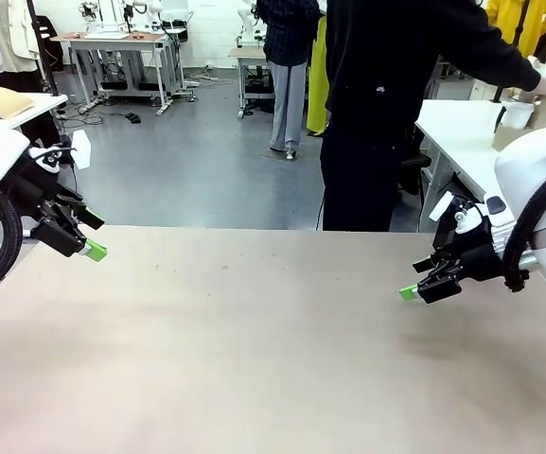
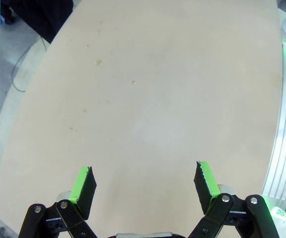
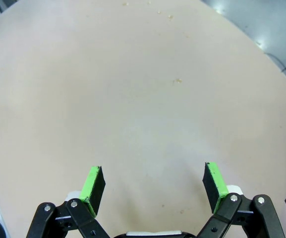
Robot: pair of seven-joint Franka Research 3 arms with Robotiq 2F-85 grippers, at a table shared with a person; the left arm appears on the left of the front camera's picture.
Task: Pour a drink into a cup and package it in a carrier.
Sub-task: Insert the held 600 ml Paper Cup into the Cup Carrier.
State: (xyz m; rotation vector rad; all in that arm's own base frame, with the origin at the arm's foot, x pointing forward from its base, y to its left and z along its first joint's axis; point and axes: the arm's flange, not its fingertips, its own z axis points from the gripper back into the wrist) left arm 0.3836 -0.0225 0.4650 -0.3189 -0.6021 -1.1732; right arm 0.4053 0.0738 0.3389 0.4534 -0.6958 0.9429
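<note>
The left gripper (image 1: 88,248) hangs at the frame's left edge and the right gripper (image 1: 414,291) at the right edge, both with fingers spread wide, holding nothing. The tan table (image 1: 254,350) stretches between them. A person (image 1: 386,104) stands past its far edge, reaching toward the upper right corner.

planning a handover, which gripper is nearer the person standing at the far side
Right. The right gripper hangs over the table's right part, just below and right of the person. The left gripper is at the far left edge, much farther off.
</note>
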